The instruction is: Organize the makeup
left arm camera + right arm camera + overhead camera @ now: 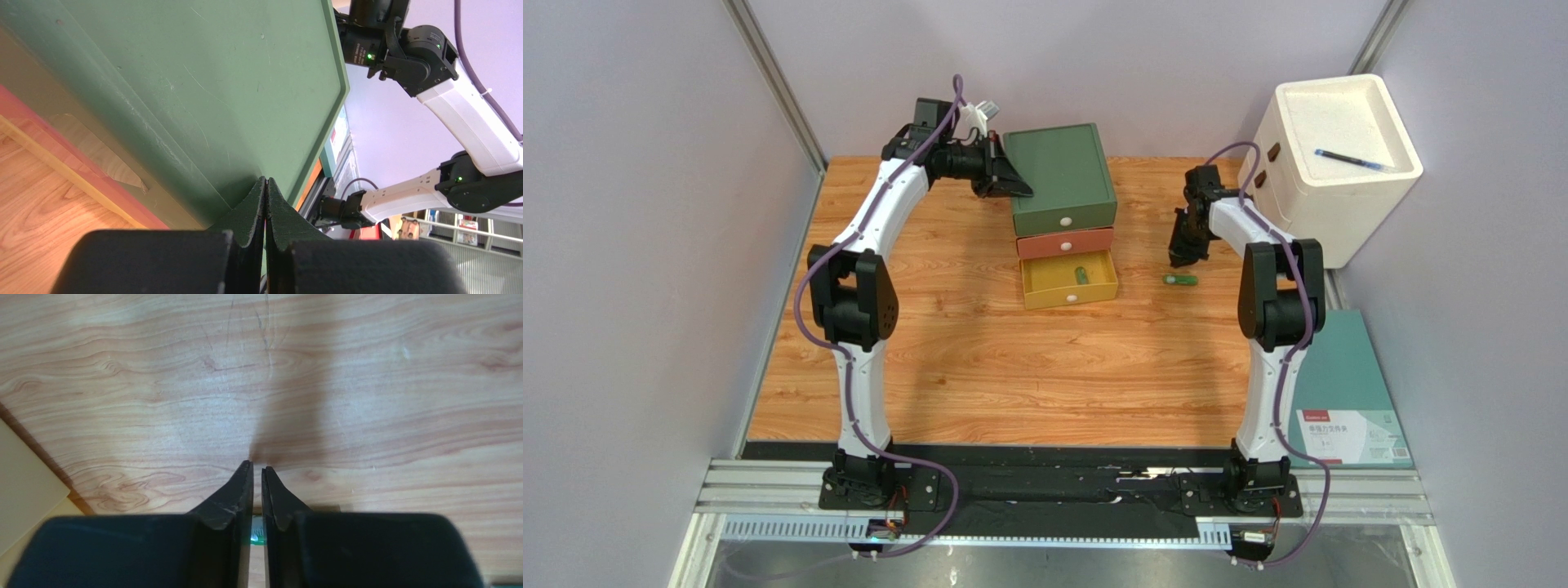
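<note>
Top external view shows a small green tube (pixel 1179 279) lying flat on the wooden table (pixel 989 368), just beside the right pincer (pixel 1183 257). That pincer's jaws are a thin slit apart, holding nothing. The left pincer (pixel 265 182) is squeezed shut, touching the green drawer box (pixel 202 92).

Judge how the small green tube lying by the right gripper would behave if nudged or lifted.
The green tube looks slim and rounded, lying on the wooden table, so a nudge would probably roll it. It is tiny beside the right gripper, so likely light. Its narrow body may slip from a loose pinch.
</note>
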Controlling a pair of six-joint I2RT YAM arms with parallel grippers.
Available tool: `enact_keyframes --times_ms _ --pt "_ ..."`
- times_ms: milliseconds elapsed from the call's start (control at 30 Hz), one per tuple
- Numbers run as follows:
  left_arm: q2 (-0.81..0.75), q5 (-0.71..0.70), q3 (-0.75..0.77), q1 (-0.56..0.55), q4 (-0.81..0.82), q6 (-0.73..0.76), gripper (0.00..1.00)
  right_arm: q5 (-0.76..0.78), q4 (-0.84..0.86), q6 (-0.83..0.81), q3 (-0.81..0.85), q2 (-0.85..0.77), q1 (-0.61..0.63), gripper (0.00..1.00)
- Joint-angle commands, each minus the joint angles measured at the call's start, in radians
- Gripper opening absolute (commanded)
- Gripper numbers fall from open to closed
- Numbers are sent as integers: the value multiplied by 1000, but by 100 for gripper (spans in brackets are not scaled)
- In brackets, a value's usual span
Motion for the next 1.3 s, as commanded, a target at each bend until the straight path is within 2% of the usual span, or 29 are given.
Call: enact_keyframes --times_ms 0,133,167,333,633,700,733,767,967,1033,1067,1233,1267 --pt "84 -180 -47 10 -176 97 0 55 57 8 0 -136 4 24" --pt "81 -174 -57 9 -167 90 0 3 17 -23 46 -180 4 28" --pt "79 -172 -59 9 -167 90 0 -9 -10 -31 54 -195 3 31" --pt "75 -171 -68 10 -161 92 0 -73 -73 -2 -3 -251 4 40" --pt "62 -155 -110 10 -119 78 0 -224 -21 245 -439 -505 8 46" --pt "64 -152 -111 10 -116 75 0 -235 -9 290 -516 -554 8 72" --pt "64 -149 -110 9 -118 77 0 -256 11 325 -579 -606 6 79" --pt "64 -146 -110 10 -115 77 0 -259 14 340 -601 -637 8 90" --pt "56 -143 -134 10 -101 74 0 -264 -44 370 -661 -798 8 91" --pt "50 -141 -143 10 -96 72 0 -305 -85 371 -669 -817 9 85" --pt "50 -141 -146 10 -93 72 0 -325 -93 365 -681 -832 8 65" --pt "38 -141 -165 10 -79 64 0 -389 -136 360 -805 -867 8 0" --pt "33 -141 -168 9 -76 63 0 -403 -135 360 -823 -873 9 0"
